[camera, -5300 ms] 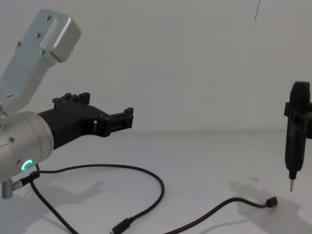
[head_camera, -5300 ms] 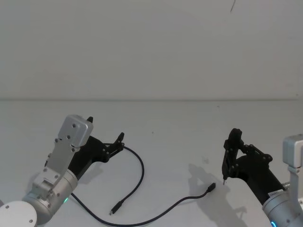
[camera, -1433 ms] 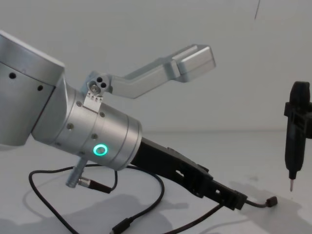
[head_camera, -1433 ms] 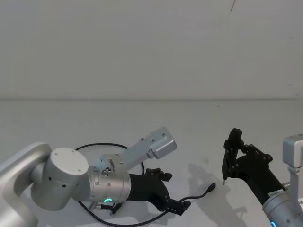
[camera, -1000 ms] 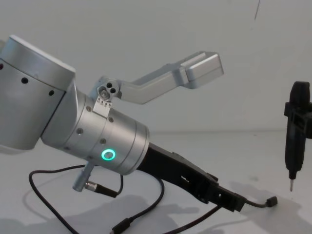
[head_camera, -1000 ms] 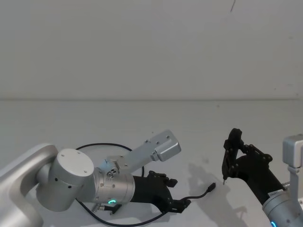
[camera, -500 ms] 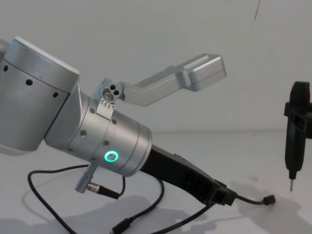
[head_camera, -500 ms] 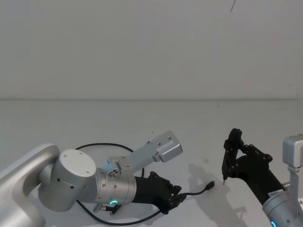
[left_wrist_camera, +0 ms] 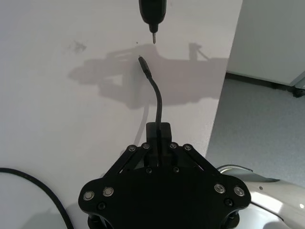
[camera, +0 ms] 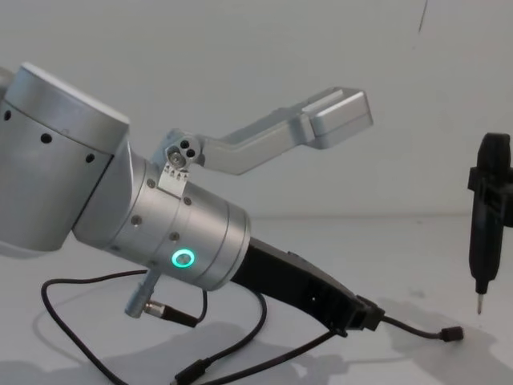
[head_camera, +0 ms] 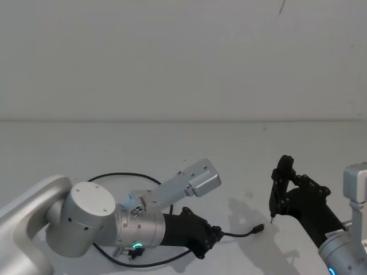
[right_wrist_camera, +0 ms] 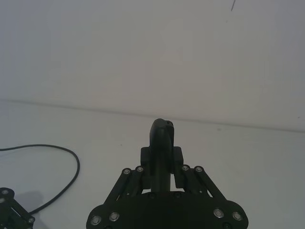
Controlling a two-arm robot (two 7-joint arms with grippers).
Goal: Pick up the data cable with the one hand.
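The left pincer (camera: 365,314) was clamped shut on the cable (camera: 413,327) a little way back from its plug (camera: 454,335), low over the tabletop (head_camera: 189,143) and toward its near edge. The grip looked made, so the first half of the job appeared done. The lift did not. Most of the cord lay in a wide loop on the tabletop behind and beneath the left arm, toward the left edge, with its other plug resting close to the near edge. The short free length ran out of the fingertips toward the right edge, its long axis roughly in line with the pincer's reach and sagging slightly downward, the plug pointing at the tool (camera: 486,224). Whether that plug touched the surface or hung just clear of it could not be told, though its shadow sat right beside it. What was left, by this showing, was to raise the arm until the loop came off the tabletop. The right pincer (right_wrist_camera: 161,160) was parked near the right edge, closed on the pin-tipped tool, which hung upright just beyond the plug without touching it.
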